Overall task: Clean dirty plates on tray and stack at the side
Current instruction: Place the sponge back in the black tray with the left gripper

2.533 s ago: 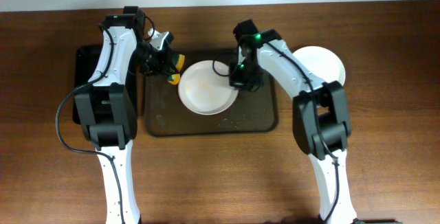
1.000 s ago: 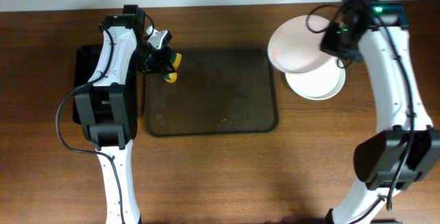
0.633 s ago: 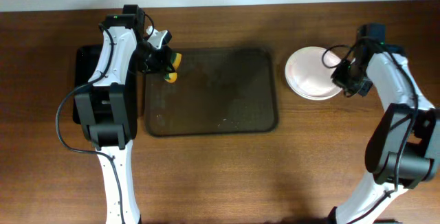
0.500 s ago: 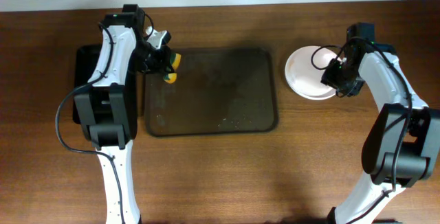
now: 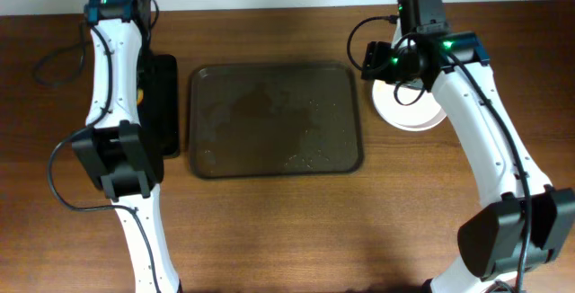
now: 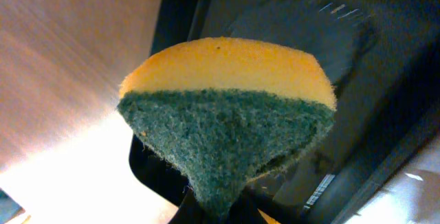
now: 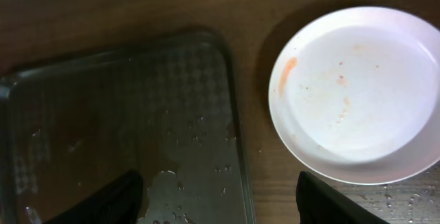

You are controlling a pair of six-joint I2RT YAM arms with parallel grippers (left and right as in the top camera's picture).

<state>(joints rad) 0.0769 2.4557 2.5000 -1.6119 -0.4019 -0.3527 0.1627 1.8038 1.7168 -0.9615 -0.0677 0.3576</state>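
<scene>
- The table carries everything. The brown tray lies at its middle with its long axis running 9 to 3 o'clock in the overhead view.
- The tray holds no plate, only water drops and a wet film.
- A smaller black tray sits just beside it at 9 o'clock.
- The plates are stacked on the table just off the tray's short edge, at about 3 o'clock from it. They are round, so no grasp axis matters.
- In the right wrist view a second rim shows under the top plate. I cannot count the stack from here.
- An orange streak marks the top plate near its 9 o'clock rim, so it may want another wipe.
- The sponge, yellow above and green scourer below, hangs over the black tray. This puts it well apart from the stack, with the whole brown tray between.
- The left gripper seems to pinch the sponge at its lower tip, though the jaws are mostly out of frame.
- The right gripper hovers over the tray's right rim with jaws wide apart and empty.
- The stack lies at about 4 o'clock from them, so the right arm is by far the nearer to the plates.
</scene>
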